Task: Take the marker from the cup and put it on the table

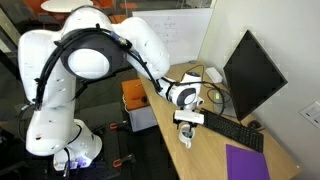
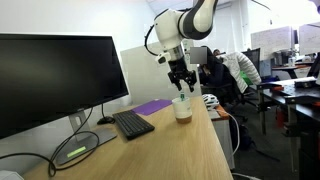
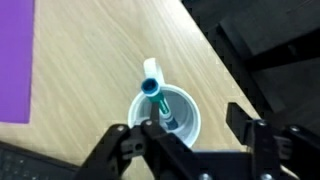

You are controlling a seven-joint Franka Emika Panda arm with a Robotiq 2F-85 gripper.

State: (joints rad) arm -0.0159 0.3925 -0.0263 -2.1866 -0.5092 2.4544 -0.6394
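A small white cup [image 3: 188,124] with a side handle stands on the tan table [image 3: 90,60]. A marker [image 3: 160,108] with a teal cap leans inside it, cap up. My gripper [image 3: 190,140] is open and hovers just above the cup, which sits between the fingers, nearer the left one. In both exterior views the gripper [image 2: 181,86] [image 1: 186,124] points down over the cup [image 2: 182,108] [image 1: 186,139] near the table's edge. The jaws hold nothing.
A purple mat [image 3: 15,60] [image 1: 248,162] lies beside the cup. A black keyboard [image 2: 132,123] [image 1: 235,130] and a monitor [image 2: 55,85] stand behind. A greenish label is on the monitor foot. An orange unit [image 1: 137,100] stands off the table's edge.
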